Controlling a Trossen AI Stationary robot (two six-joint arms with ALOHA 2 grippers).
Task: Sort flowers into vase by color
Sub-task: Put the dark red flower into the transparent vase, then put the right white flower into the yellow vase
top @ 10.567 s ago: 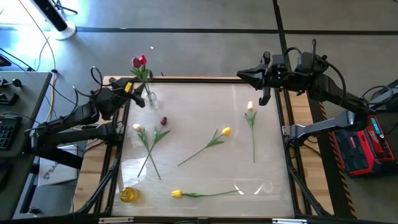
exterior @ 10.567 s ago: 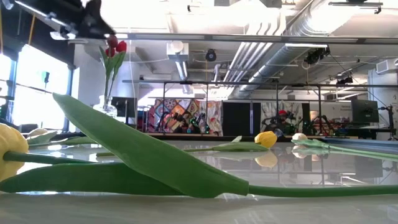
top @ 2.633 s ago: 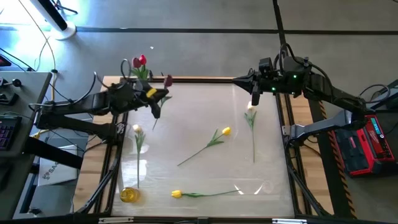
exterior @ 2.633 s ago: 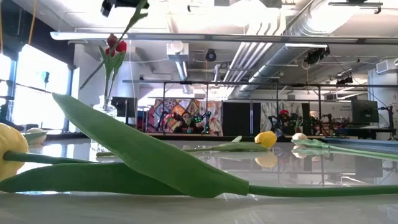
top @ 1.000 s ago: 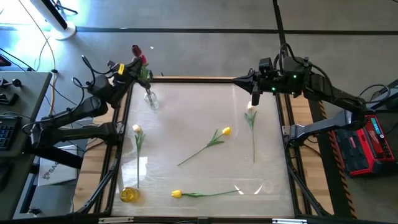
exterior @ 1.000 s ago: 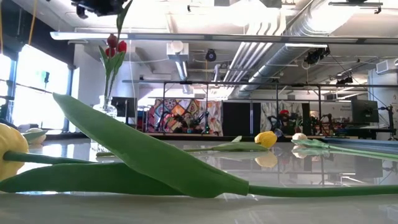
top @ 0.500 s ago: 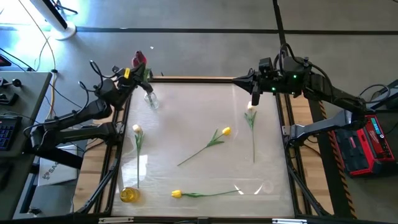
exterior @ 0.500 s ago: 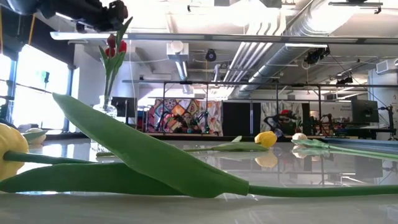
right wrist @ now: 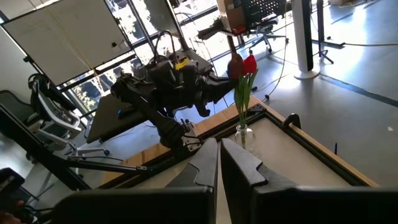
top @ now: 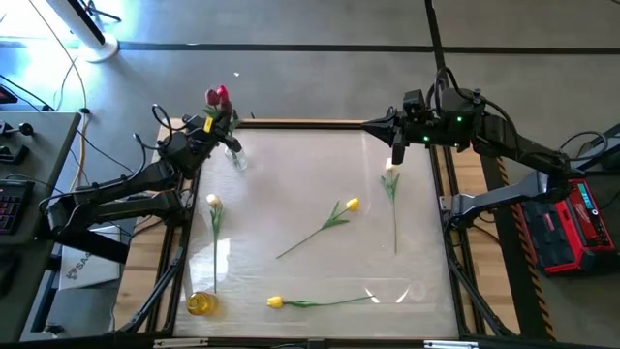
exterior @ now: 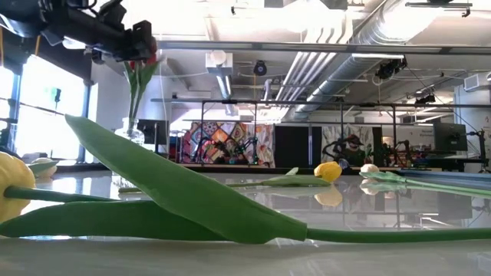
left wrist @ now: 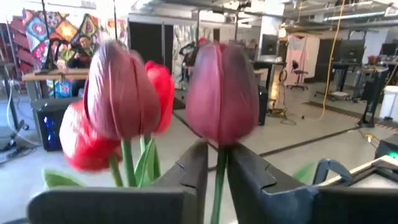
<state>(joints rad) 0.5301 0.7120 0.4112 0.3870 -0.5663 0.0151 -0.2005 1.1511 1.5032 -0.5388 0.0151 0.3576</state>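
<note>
Left gripper (left wrist: 213, 168) clamped on maroon tulip (left wrist: 222, 93) stem, lowering it beside the reds in far-left vase (top: 235, 158); right gripper (right wrist: 219, 155) closed, idle.

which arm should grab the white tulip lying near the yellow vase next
Left, probably. The left gripper is at the clear vase on the same side as that white tulip; the right gripper waits across the table, above the other white tulip.

Table (top: 291, 184) with tulips (top: 334, 215), vase (top: 235, 155)
</note>
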